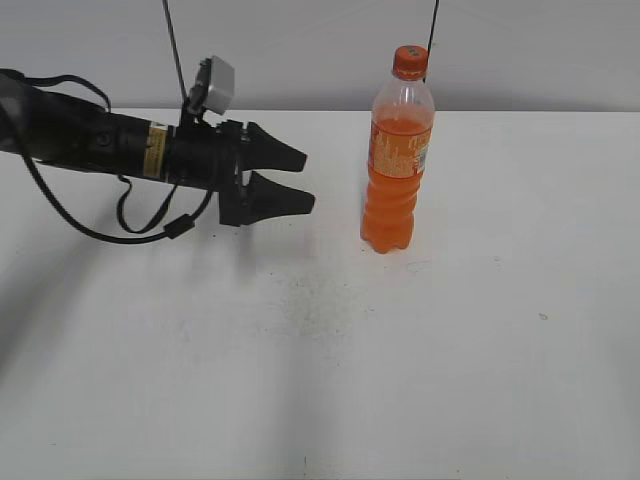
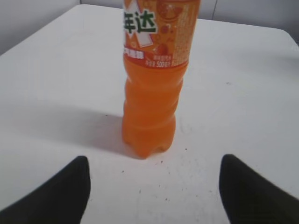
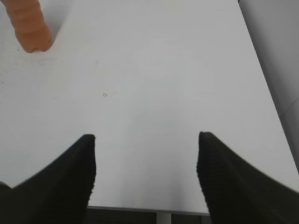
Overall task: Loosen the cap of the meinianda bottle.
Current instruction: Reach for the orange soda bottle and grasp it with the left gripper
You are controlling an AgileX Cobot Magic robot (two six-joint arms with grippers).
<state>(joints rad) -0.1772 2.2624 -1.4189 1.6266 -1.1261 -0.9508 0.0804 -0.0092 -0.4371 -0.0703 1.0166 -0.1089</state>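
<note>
With both the left gripper and right gripper wide open and empty, I'd clamp the heavy, slick meinianda bottle at its stiffer waist, then pinch the ribbed cap.

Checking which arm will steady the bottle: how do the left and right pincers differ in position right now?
The left pincer faces the meinianda bottle at mid-height, close by; the right pincer hangs over the bare table edge, bottle far off. The exterior view shows only the left one. Both are open and empty.
</note>
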